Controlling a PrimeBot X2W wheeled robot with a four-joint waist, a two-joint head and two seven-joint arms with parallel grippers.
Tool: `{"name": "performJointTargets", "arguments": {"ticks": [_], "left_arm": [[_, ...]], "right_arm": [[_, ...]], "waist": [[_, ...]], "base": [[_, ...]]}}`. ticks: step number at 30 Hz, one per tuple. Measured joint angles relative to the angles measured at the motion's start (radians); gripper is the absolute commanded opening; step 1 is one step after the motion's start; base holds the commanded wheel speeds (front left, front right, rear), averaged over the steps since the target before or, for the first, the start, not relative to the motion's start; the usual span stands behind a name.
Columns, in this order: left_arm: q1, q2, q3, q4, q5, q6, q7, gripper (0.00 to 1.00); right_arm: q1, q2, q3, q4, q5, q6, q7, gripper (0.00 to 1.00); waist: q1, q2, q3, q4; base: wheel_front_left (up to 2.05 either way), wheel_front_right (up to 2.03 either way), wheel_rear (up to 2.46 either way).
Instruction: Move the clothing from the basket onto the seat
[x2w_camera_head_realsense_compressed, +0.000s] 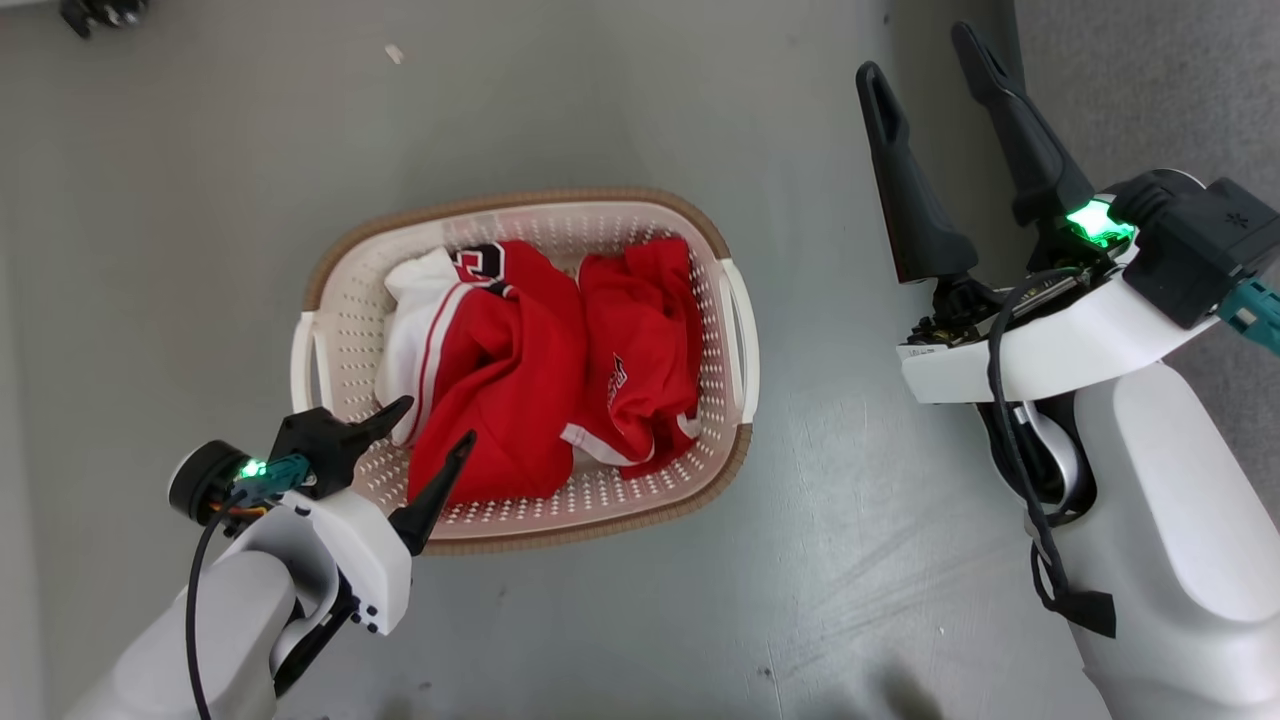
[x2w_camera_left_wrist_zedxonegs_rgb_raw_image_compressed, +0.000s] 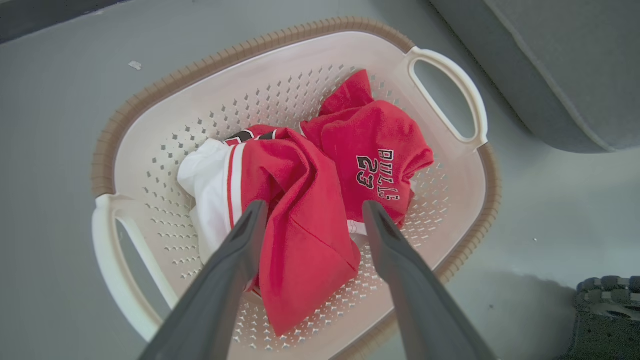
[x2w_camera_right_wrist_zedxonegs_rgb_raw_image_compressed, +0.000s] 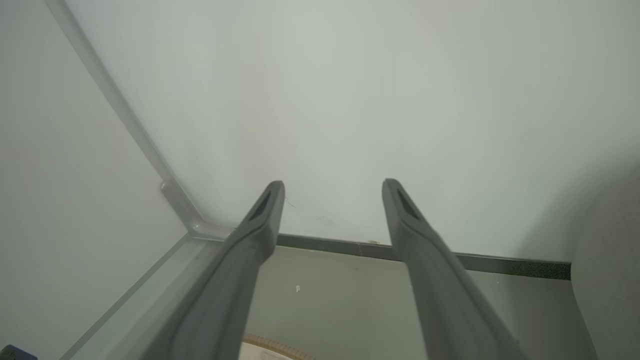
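Clothing (x2w_camera_head_realsense_compressed: 540, 370) is lying bunched in the basket (x2w_camera_head_realsense_compressed: 340, 330); left gripper (x2w_camera_head_realsense_compressed: 437, 420) is hovering over it, fingers apart, probably needing to lower and pinch. Right gripper (x2w_camera_head_realsense_compressed: 918, 50) is hanging aside, likewise apart.

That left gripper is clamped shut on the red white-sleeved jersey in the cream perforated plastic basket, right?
No: the left wrist view shows the left gripper open over the red white-sleeved jersey in the cream perforated plastic basket, holding nothing.

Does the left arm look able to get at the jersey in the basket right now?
Probably yes: the left gripper hangs open over the jersey, fingers straddling a red fold, and nothing in the basket covers it.
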Motion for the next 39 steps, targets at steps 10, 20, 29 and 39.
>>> {"name": "performJointTargets", "arguments": {"ticks": [10,20,29,39], "left_arm": [[-0.084,0.01,-0.049,0.036,-0.024,0.0,0.007,1.0],[-0.148,0.02,-0.091,0.067,-0.051,0.0,0.011,1.0],[-0.208,0.02,-0.121,0.084,-0.073,0.0,0.011,1.0],[-0.262,0.002,-0.166,0.104,-0.095,0.0,0.011,1.0]], "right_arm": [[-0.053,-0.001,0.023,-0.028,0.01,0.0,0.0,1.0],[-0.145,-0.002,0.102,-0.065,0.008,0.0,-0.005,1.0],[-0.185,-0.004,0.129,-0.072,0.008,0.0,-0.005,1.0],[-0.226,-0.004,0.159,-0.087,0.008,0.0,-0.005,1.0]], "waist": [[0.0,0.0,0.08,-0.021],[0.0,0.0,0.146,-0.045],[0.0,0.0,0.197,-0.056],[0.0,0.0,0.244,-0.065]], "base": [[0.0,0.0,0.0],[0.0,0.0,0.0],[0.0,0.0,0.0],[0.0,0.0,0.0]]}}
